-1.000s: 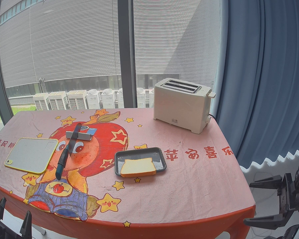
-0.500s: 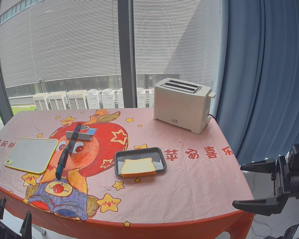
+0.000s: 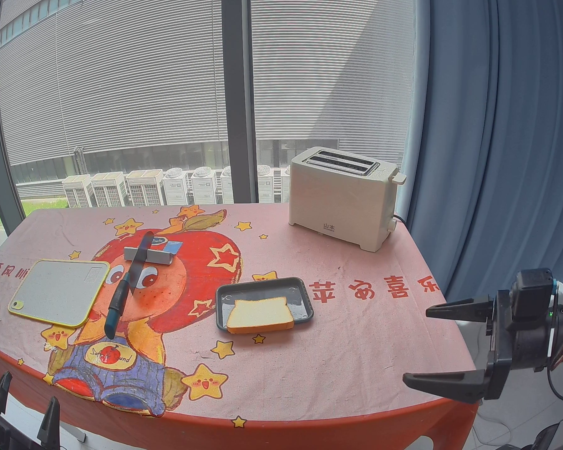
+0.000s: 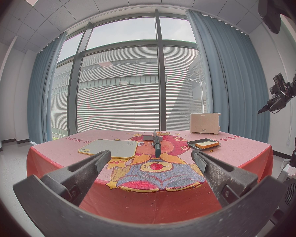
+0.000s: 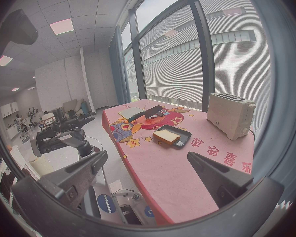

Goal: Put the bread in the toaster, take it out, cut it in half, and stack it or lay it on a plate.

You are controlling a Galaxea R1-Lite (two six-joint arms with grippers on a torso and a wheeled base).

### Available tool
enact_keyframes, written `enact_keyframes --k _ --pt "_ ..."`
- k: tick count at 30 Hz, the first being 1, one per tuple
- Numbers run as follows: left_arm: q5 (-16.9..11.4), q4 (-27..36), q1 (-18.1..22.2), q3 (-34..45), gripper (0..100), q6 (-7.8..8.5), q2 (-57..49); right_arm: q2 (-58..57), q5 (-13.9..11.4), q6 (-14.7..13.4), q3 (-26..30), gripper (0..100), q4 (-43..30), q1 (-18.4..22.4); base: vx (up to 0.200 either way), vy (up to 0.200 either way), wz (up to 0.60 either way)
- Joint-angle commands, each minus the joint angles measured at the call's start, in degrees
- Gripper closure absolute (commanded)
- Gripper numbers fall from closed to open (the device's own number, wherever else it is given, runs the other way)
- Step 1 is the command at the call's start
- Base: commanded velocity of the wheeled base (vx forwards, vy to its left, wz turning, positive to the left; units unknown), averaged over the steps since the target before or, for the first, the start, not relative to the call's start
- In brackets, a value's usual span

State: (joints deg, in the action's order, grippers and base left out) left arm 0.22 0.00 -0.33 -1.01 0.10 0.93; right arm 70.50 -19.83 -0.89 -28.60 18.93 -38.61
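— Right gripper [image 3: 417, 345]: condition and position?
— Jaws spread wide, nothing between them. Position: beside the near right corner of the table [image 3: 356, 357], at 4 o'clock from the bread.
— Left gripper [image 3: 29, 392]?
— Jaws likewise apart, nothing held. Position: low at the near left corner of the table, at 8 o'clock from the bread.
— Locate the bread [image 3: 260, 315].
— One slice, lying flat on the near half of a dark rectangular tray [image 3: 259, 289] near the table's middle.
— Cutting items?
— Knife [image 3: 125, 289]: at 9 o'clock from the tray, handle toward the robot, blade resting across a small grey block [image 3: 147, 255]. Cutting board [image 3: 59, 290]: pale with a yellow rim, farther out at 9 o'clock, close beside the knife but apart from it.
— Toaster [image 3: 341, 198]?
— Upright at 1 o'clock from the tray, by the table's far right edge, slots facing up, lever on its right end. A blue curtain [image 3: 500, 126] hangs at 3 o'clock from it.
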Motion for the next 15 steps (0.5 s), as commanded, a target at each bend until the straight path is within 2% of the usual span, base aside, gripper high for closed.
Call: enact_keyframes --k 1,5,11,15 --pt "0.04 0.0 -0.02 1.01 0 -0.01 -0.93 5.09 -0.03 -0.25 0.39 0 3.04 0.29 0.0 0.0 0.0" --pt "0.04 -0.09 -0.02 1.01 0 -0.01 -0.93 10.1 0.32 -0.52 1.35 0 7.08 0.02 0.0 0.0 0.0" --pt "0.04 0.0 -0.02 1.01 0 -0.01 -0.93 19.68 4.01 -1.92 2.67 0 20.0 -0.42 0.0 0.0 0.0" --pt "0.04 0.0 -0.02 1.01 0 -0.01 -0.93 22.93 4.19 -3.07 3.11 0 26.07 -1.21 0.0 0.0 0.0"
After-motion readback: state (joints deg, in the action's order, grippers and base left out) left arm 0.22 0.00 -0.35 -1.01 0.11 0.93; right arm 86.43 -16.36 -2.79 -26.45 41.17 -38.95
